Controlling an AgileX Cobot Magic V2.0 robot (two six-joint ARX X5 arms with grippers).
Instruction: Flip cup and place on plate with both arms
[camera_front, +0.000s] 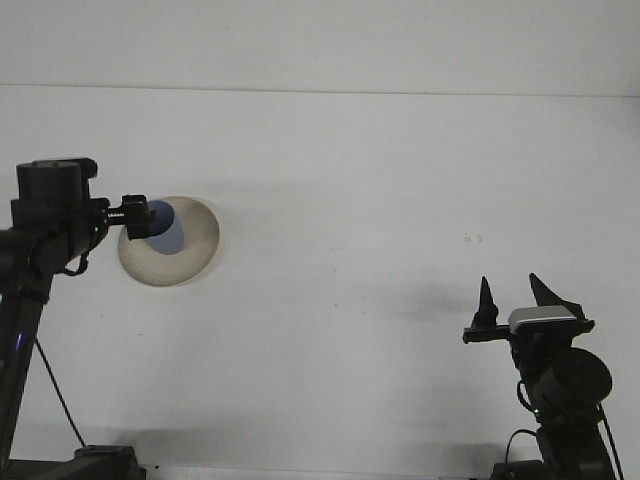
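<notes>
**On the plate at table left, the cup stands**

On the beige plate (190, 255) at the left of the white table (350, 200) sits the blue cup (166, 230), seemingly upright, though the left gripper (136, 217) overlaps its near rim and hides whether its fingers are parted. Well apart, low right, the right gripper (515, 298) points up, prongs spread, holding nothing.

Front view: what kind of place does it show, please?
Probably a robot test bench, not a home: a bare white table, a lone plate holding a blue cup, and two black arms.
</notes>
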